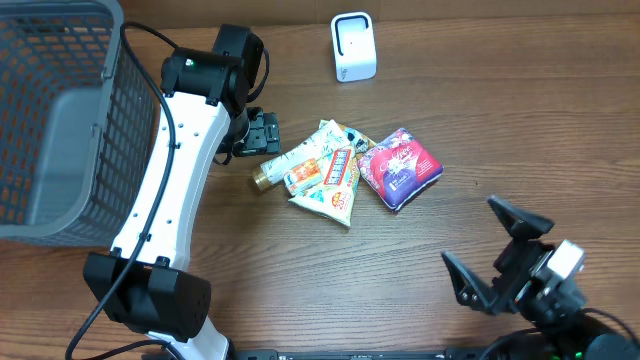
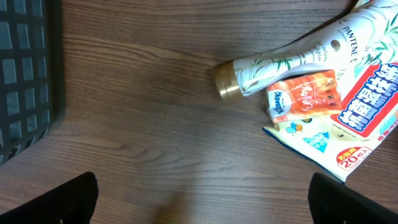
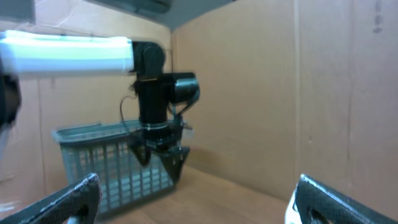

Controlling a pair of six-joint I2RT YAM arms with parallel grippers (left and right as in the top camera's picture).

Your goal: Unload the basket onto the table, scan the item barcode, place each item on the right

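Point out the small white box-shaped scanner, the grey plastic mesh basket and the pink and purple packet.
Small white box-shaped scanner [image 1: 353,46]: overhead view, middle of its face.
Grey plastic mesh basket [image 1: 120,150]: overhead view, its mesh side wall.
Pink and purple packet [image 1: 400,167]: overhead view, centre of its printed face.

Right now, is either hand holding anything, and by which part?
Nothing. Left hand open near the tube; right hand open, off to the side.

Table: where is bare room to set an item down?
Bare wood right of the white scanner box and pink-purple pouch, and between the packet pile and right end effector. Crowded around the left end effector, the pile and the grey mesh basket.
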